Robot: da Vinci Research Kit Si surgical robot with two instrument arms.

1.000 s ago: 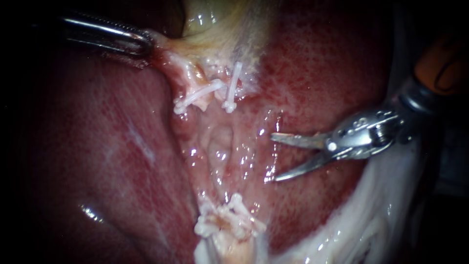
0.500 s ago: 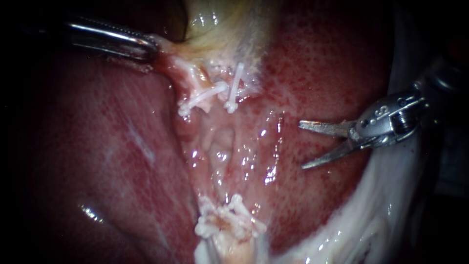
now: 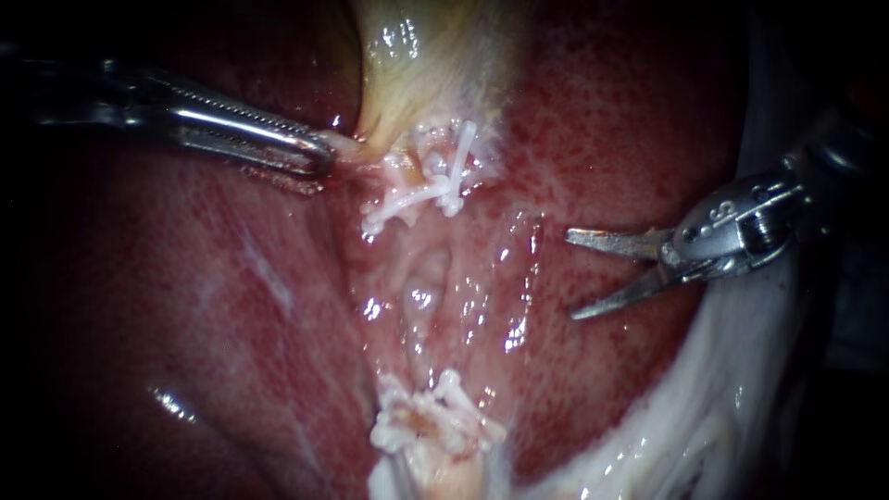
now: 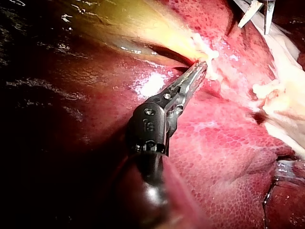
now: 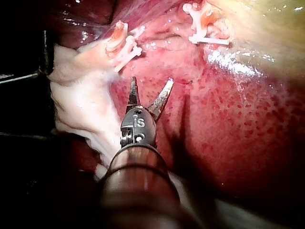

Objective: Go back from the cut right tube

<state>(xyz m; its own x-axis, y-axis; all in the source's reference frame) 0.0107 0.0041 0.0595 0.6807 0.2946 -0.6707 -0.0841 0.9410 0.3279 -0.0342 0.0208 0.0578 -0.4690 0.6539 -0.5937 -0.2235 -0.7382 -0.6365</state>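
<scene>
light: bright centre | edges: dark | glare: wet glints on liver (image 3: 213, 306) | wrist views: dim sides

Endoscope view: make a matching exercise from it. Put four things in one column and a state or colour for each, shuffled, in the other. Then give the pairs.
Things:
1. left instrument
2. right instrument
3. gallbladder
4. lower clips

States or colours:
A. white, in a bunch
B. jaws open, holding nothing, over the liver
C. yellowish
D. jaws shut on pale tissue

Pairs: 1-D, 2-B, 3-C, 4-A
</scene>
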